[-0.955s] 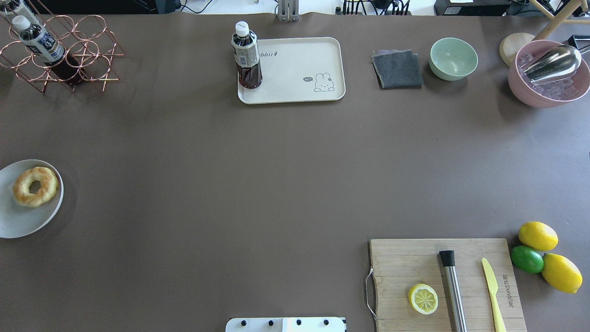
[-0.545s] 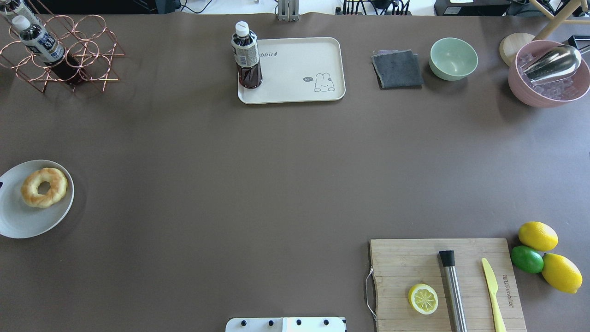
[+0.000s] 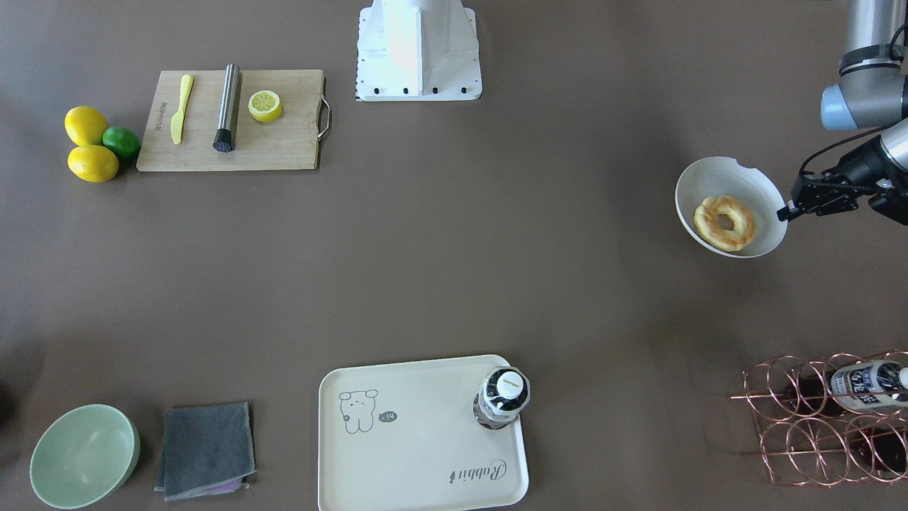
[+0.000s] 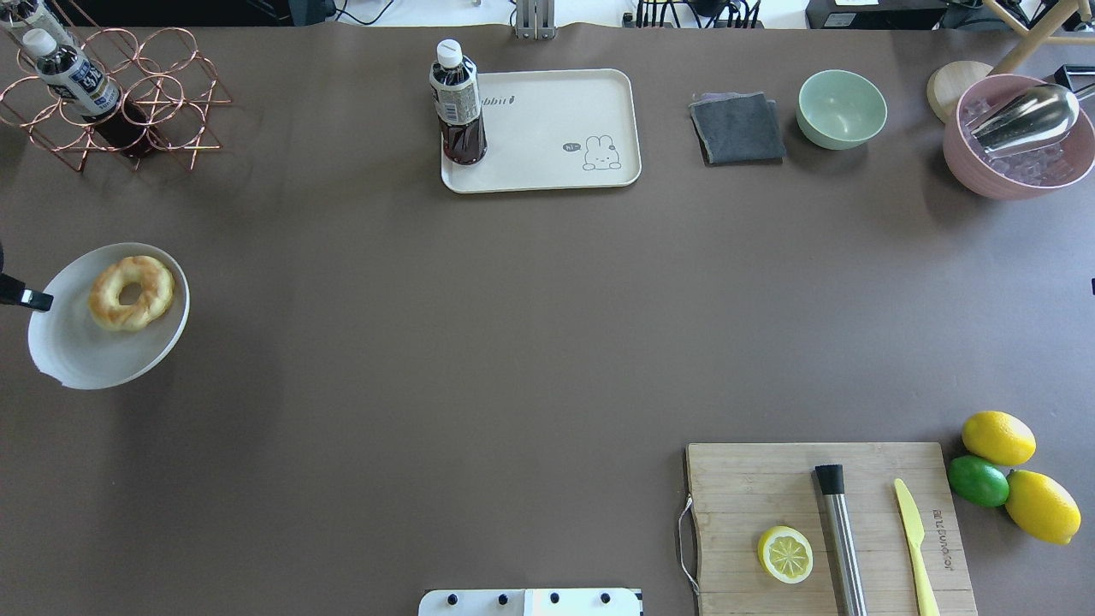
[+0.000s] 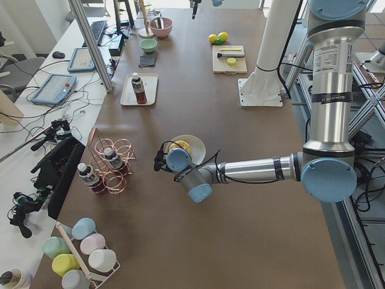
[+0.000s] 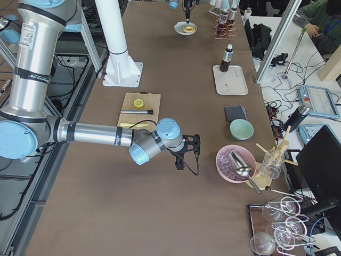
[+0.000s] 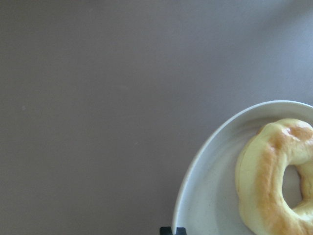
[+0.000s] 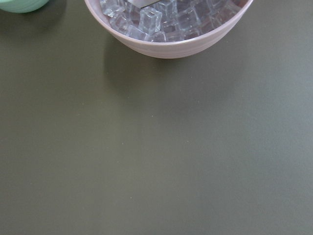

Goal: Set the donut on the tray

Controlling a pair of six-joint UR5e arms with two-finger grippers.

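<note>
The donut (image 4: pixel 131 293), a golden ring with browned patches, lies on a white plate (image 4: pixel 85 355). My left gripper (image 4: pixel 30 299) is shut on the plate's rim at the table's left side and holds the plate tilted above the table. The front view shows the same donut (image 3: pixel 724 223), plate (image 3: pixel 716 177) and left gripper (image 3: pixel 787 211). The left wrist view shows the donut (image 7: pixel 274 176) on the plate (image 7: pixel 210 196). The cream tray (image 4: pixel 556 162) lies at the far middle with a dark bottle (image 4: pixel 458 103) standing on its left corner. My right gripper (image 6: pixel 186 154) hovers near the pink bowl; it is open.
A copper wire rack (image 4: pixel 128 103) with bottles stands far left. A grey cloth (image 4: pixel 737 128), green bowl (image 4: pixel 842 109) and pink bowl of ice (image 4: pixel 1018 145) sit far right. The cutting board (image 4: pixel 753 496) with lemon half, muddler and knife lies near right, beside lemons and a lime (image 4: pixel 978 481).
The plate with the donut has moved right and toward the far side, lifted and tilted. My left gripper's tip has come into the overhead view at the plate's rim.
</note>
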